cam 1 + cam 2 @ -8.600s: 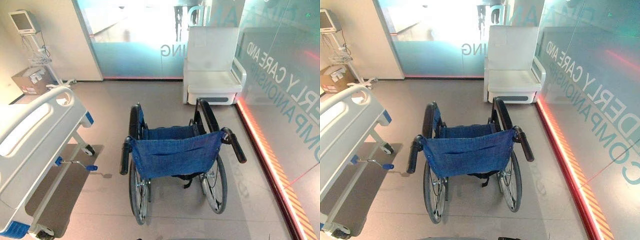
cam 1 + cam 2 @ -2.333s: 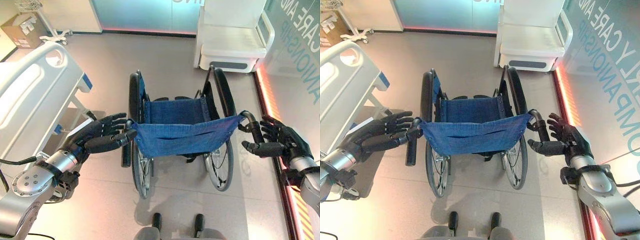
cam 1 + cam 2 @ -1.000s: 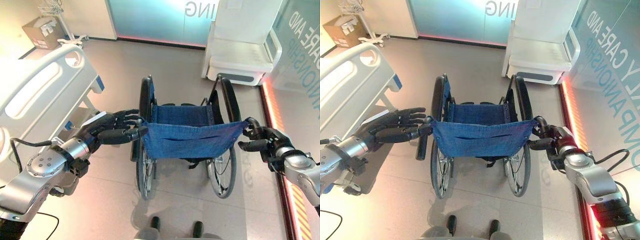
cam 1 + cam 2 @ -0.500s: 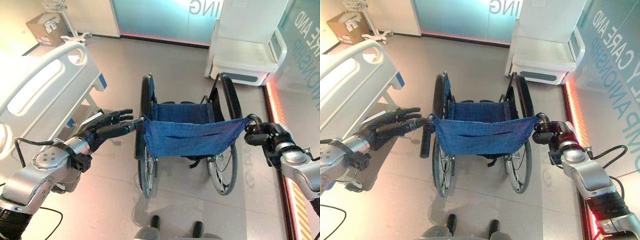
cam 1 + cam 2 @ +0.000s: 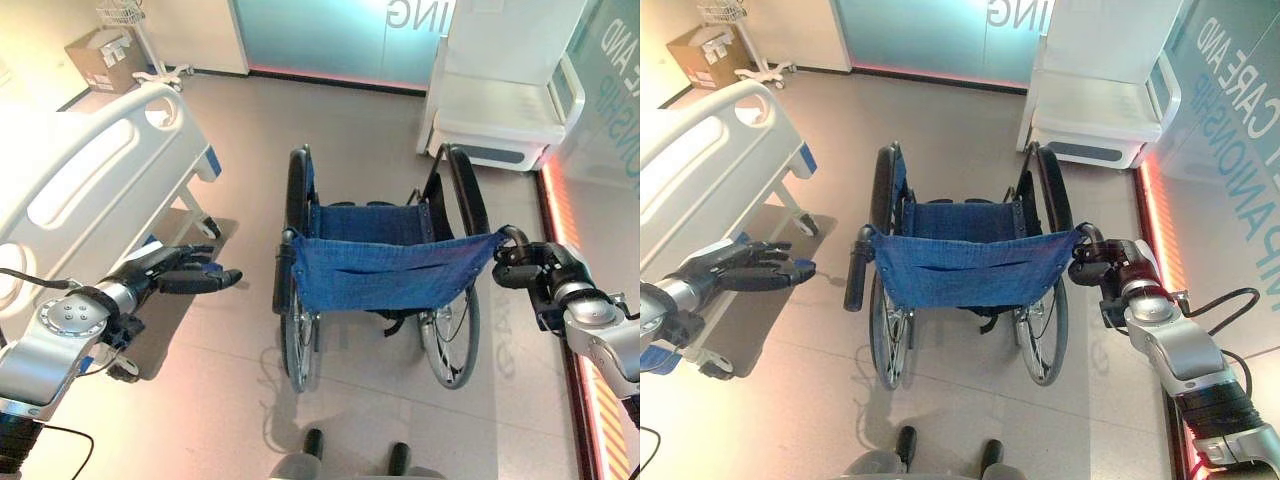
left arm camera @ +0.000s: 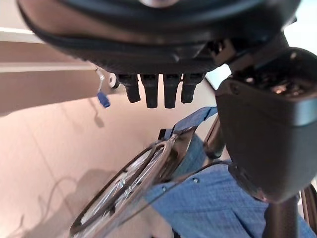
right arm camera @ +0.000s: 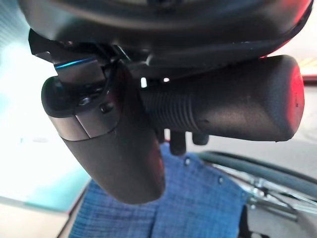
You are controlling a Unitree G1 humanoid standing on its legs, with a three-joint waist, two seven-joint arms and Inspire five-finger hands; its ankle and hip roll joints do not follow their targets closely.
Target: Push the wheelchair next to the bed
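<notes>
Only right hand (image 5: 1110,262) grips wheelchair (image 5: 965,270) handle (image 7: 233,111).

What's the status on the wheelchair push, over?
Right hand shut on the right push handle. Left hand open, off the left push handle. Wheelchair apart from the bed, bare floor between.
</notes>
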